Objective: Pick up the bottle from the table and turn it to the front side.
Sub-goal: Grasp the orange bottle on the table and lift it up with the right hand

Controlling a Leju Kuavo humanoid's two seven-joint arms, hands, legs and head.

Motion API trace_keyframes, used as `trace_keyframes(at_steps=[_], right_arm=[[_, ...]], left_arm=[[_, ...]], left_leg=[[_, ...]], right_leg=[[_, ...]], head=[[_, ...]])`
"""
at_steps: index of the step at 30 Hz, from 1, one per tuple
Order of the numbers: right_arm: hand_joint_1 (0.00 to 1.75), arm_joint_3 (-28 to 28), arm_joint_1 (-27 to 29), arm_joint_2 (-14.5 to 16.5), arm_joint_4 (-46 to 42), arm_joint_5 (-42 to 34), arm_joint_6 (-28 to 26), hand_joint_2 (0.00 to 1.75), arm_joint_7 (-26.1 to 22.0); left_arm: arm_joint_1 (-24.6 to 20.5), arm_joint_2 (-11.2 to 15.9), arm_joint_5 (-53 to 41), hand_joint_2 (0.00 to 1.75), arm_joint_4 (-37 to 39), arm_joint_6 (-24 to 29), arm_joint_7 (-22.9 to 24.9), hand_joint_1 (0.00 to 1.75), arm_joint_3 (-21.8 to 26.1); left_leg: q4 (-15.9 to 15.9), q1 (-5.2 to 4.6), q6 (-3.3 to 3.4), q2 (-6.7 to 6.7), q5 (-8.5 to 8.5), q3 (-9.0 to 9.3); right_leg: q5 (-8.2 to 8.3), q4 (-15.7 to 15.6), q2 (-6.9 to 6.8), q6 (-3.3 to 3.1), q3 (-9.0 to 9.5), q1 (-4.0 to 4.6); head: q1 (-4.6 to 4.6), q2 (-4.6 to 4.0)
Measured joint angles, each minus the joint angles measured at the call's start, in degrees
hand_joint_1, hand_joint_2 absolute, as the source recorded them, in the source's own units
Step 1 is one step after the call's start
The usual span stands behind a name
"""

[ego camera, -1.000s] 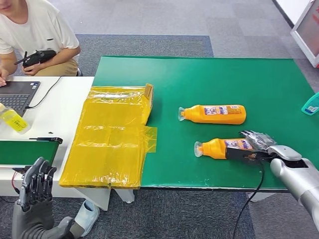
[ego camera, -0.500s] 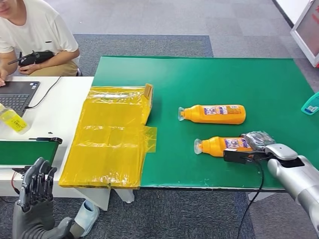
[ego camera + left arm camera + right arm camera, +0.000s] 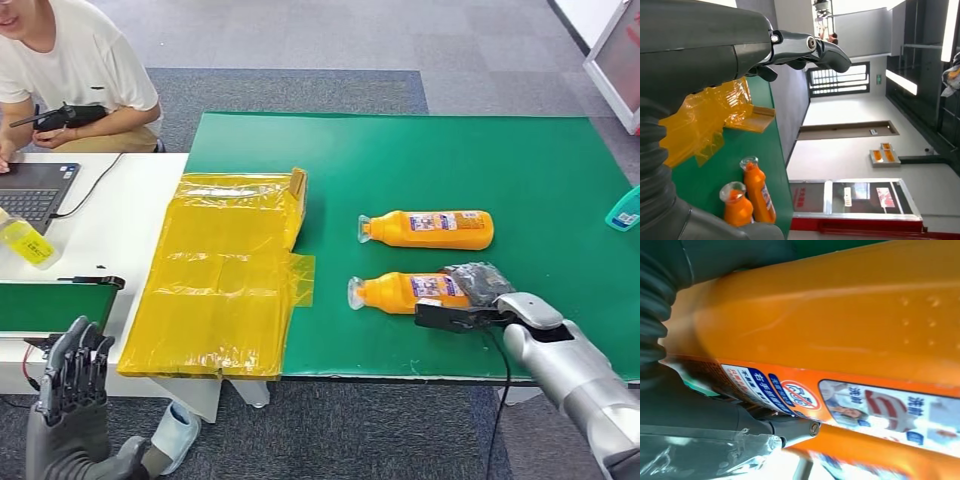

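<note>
The nearer orange bottle (image 3: 407, 291) is gripped at its base end by the right hand (image 3: 475, 285), low over the green surface (image 3: 453, 160) — the grip is best kept firm, the bottle raised before being rolled label-forward — while the left hand (image 3: 72, 375) hangs empty, fingers extended.

You're in robot test lab: green-matted worktop (image 3: 453, 150), grey carpet floor (image 3: 302, 40), person (image 3: 68, 60) with controller (image 3: 64, 117), laptop (image 3: 34, 190) alongside.

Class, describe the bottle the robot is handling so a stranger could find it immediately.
Start at the green table. Two orange bottles lie on it, caps pointing toward the yellow sheet. It is the nearer bottle, whose base end the right hand grips.
</note>
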Motion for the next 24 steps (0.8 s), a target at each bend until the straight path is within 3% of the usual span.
trace_keyframes(at_steps=[4, 8, 15, 18, 24], right_arm=[[1.75, -5.2, 6.8, 3.4, -6.5, -3.8, -2.4, 1.75, -3.1], [1.75, -9.7, 10.8, 8.5, -11.3, -7.8, -1.1, 1.75, -6.0], [1.75, -18.0, 12.8, 22.8, -17.1, -21.4, 3.3, 1.75, -11.3], [1.75, -20.2, 14.5, 28.3, -19.5, -21.9, 3.4, 1.75, -11.9], [1.75, -20.8, 15.9, 34.0, -19.7, -21.6, 2.5, 1.75, -14.0]], left_arm=[[-0.4, -0.1, -2.1, 1.75, 0.7, 0.7, 0.0, 0.00, -0.7], [-1.6, 0.4, -2.5, 1.75, 2.3, 2.3, 0.7, 0.00, -1.9], [-7.5, 3.4, -2.0, 1.75, 6.7, 5.2, 3.9, 0.00, -4.5], [-9.5, 5.4, -1.7, 1.75, 7.6, 6.9, 5.2, 0.00, -7.0], [-12.2, 9.5, -0.5, 1.75, 8.5, 7.5, 6.3, 0.00, -10.0]], left_leg=[[0.0, 0.08, -0.11, 0.00, -0.11, 0.03], [0.0, 0.13, -0.17, 0.01, -0.10, 0.00], [0.0, 0.20, -0.29, 0.03, 0.07, -0.05], [0.0, 0.23, -0.31, 0.02, 0.07, -0.06], [0.0, 0.23, -0.33, 0.03, 0.03, -0.12]], right_leg=[[-0.08, 0.0, 0.01, -0.10, 0.01, 0.08], [-0.09, 0.0, 0.03, -0.15, -0.03, 0.13], [-0.04, 0.0, 0.03, -0.20, -0.14, 0.19], [-0.06, 0.0, 0.03, -0.21, -0.14, 0.21], [-0.09, 0.0, 0.04, -0.23, -0.18, 0.21]], head=[[0.01, 0.00], [0.00, 0.00], [-0.01, 0.00], [-0.01, 0.00], [0.00, 0.00]])
